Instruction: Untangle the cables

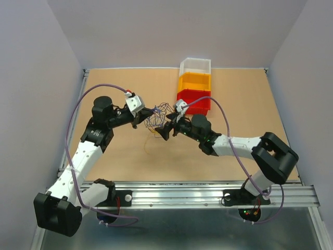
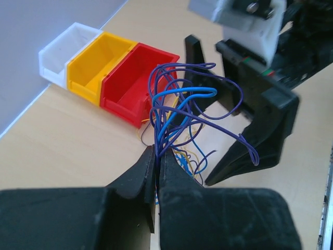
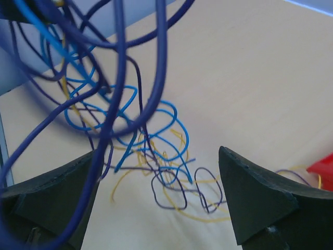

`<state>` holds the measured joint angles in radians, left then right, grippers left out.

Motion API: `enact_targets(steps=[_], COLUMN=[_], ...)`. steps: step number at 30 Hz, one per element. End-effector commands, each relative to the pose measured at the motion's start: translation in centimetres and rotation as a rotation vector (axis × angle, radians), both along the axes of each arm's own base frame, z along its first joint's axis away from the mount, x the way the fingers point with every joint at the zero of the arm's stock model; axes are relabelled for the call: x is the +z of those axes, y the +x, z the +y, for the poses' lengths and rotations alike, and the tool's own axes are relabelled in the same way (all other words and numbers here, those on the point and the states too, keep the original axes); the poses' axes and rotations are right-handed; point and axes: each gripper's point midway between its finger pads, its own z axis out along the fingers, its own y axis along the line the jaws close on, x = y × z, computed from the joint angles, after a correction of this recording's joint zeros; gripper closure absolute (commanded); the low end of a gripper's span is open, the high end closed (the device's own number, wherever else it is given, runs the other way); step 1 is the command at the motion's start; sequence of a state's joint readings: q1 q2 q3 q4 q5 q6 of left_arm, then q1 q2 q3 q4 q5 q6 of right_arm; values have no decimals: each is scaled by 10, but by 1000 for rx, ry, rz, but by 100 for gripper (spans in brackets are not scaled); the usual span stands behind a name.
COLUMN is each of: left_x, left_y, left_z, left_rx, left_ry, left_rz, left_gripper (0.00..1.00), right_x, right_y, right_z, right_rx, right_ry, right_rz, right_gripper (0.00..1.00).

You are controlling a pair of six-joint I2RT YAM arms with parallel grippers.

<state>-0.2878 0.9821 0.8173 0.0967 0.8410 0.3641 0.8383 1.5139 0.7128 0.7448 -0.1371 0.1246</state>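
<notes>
The cables (image 1: 158, 117) are a tangle of thin dark purple, blue and yellow wires held up between the two grippers at the table's middle. My left gripper (image 1: 151, 111) is shut on several purple and blue strands (image 2: 177, 99), pinched at its tips (image 2: 156, 154). My right gripper (image 1: 165, 131) is open just right of the tangle, its black fingers (image 2: 263, 140) beside the lifted loops. In the right wrist view the jaws stand wide apart (image 3: 158, 179), with purple loops (image 3: 112, 78) hanging in front and blue and yellow wires (image 3: 166, 179) lying on the table. No red wire shows.
Three bins stand in a row at the back right: white (image 1: 195, 66), yellow (image 1: 194, 82) and red (image 1: 195, 100), the red one close behind the right gripper. They also show in the left wrist view (image 2: 96, 62). Lilac arm cables (image 1: 73, 120) arc beside both arms.
</notes>
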Motion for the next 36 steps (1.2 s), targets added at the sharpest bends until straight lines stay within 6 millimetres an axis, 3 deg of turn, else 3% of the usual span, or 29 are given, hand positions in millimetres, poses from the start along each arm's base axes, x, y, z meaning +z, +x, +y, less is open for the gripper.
enact_targets(steps=[1, 5, 7, 8, 9, 10, 11, 12, 14, 17, 20, 21, 25, 27, 28, 29, 30, 31, 33, 34, 36], left_x=[53, 94, 127, 153, 166, 179, 208, 222, 249, 319, 346, 353, 343, 336, 333, 328, 320, 317, 305, 303, 297], left_y=[-15, -32, -37, -41, -44, -45, -52, -54, -60, -68, -62, -62, -51, -37, -31, -25, -19, -16, -12, -12, -18], left_z=[-9, -17, -16, -15, -15, -14, -10, -8, -2, 22, 39, 43, 40, 41, 42, 41, 40, 40, 35, 33, 26], left_rx=[-75, -159, -165, -166, -166, -156, -148, -136, -106, 49, 171, 193, 200, 237, 252, 260, 266, 269, 250, 238, 183], left_ry=[-65, -112, -142, -160, -173, -186, -207, -218, -244, -330, -365, -377, -366, -364, -360, -351, -339, -334, -321, -320, -309], left_rz=[-98, -124, -167, -217, -230, -240, -299, -322, -377, -513, -554, -567, -542, -516, -511, -502, -487, -483, -464, -464, -452], left_gripper=[92, 91, 90, 90, 90, 90, 90, 90, 90, 89, 89, 89, 89, 89, 89, 89, 89, 89, 89, 89, 88], right_x=[42, 29, 25, 24, 23, 19, 16, 13, 1, -16, -26, -39, -32, -26, -34, -20, -21, -23, -8, -4, 11], right_y=[18, 35, 40, 42, 43, 46, 45, 45, 39, 33, 25, 19, 4, 0, -6, -11, -15, -20, -39, -43, -54], right_z=[29, 38, 40, 40, 41, 38, 38, 36, 33, 21, 10, 3, -16, -24, -32, -38, -42, -47, -41, -40, -35], right_rx=[41, -1, -17, -29, -36, -55, -58, -63, -52, -77, -95, -95, -106, -119, -127, -129, -130, -121, -17, 10, 83], right_ry=[92, 146, 169, 174, 177, 178, 177, 174, 158, 138, 131, 111, 139, 150, 133, 162, 160, 150, 165, 171, 181], right_rz=[-144, -171, -159, -150, -142, -128, -116, -110, -86, -41, -10, 13, 23, 15, 26, 8, 9, 15, -15, -22, -70], right_gripper=[6, 20, 35, 40, 58, 66, 80, 85, 87, 92, 95, 95, 99, 99, 99, 99, 88, 69, 31, 18, 9])
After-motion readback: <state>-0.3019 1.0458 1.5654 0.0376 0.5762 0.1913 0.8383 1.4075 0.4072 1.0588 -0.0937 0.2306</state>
